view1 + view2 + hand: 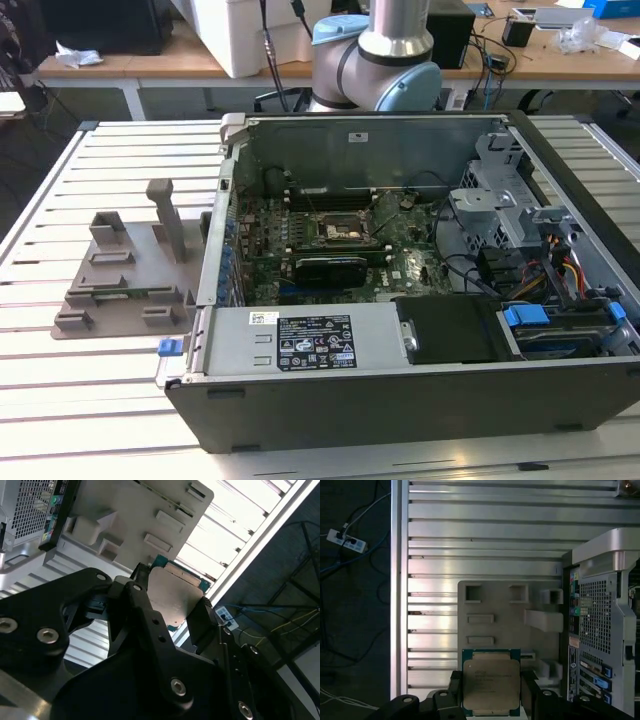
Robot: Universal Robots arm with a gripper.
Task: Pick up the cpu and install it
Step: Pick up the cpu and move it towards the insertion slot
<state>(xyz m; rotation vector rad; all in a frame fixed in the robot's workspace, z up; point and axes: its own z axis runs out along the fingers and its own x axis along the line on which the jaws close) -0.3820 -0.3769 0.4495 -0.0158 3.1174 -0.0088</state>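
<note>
Between the black fingers [145,617] of the gripper [170,609]: the cpu [491,680], one item, flat and square, with a silvery-grey metal top and a thin green board edge showing round it. The jaws are closed to the chip's width, one finger pressed on each of two opposite edges. The hold shows in both wrist views.

Beyond the held chip: grey plastic tray [495,605], one item, moulded with shallow pockets and upright posts. It lies on the slatted metal table [100,170] at the exterior view's left, just beside the case.

Centre to right of the exterior view: computer case [400,390], dark, lying flat with its side open. Contents:
- green motherboard [400,265] on the case floor
- black-framed socket [335,228] towards the far middle of the board
- labelled metal power supply [310,340] along the near wall
- grey drive cage [500,200] at the far right
- bundle of coloured cables [560,270] at the right

Far side, behind the case: robot arm [385,50], grey with pale blue joint caps.

Floor beside the table: white power strip [346,540] with trailing leads.
</note>
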